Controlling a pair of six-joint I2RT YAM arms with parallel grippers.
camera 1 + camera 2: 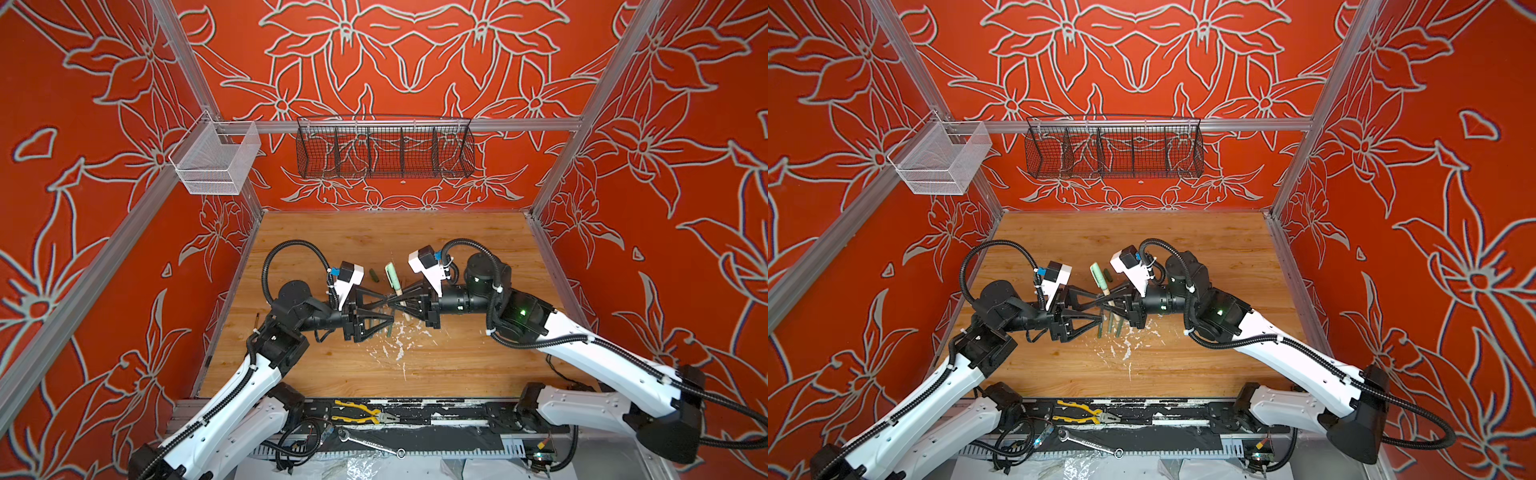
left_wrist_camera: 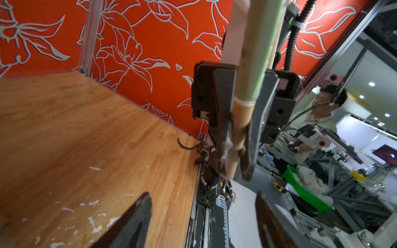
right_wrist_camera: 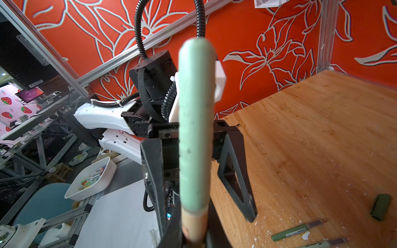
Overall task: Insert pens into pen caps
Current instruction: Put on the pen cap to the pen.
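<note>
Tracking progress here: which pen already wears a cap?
The tan pen in the right gripper: a pale green cap covers its end. The green pens lying on the wooden table show bare tips.

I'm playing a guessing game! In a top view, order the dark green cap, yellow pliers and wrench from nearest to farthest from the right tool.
1. dark green cap, on the table close to the right tool, toward the back.
2. yellow pliers, past the table's front edge.
3. wrench, farther front than the pliers.
</note>
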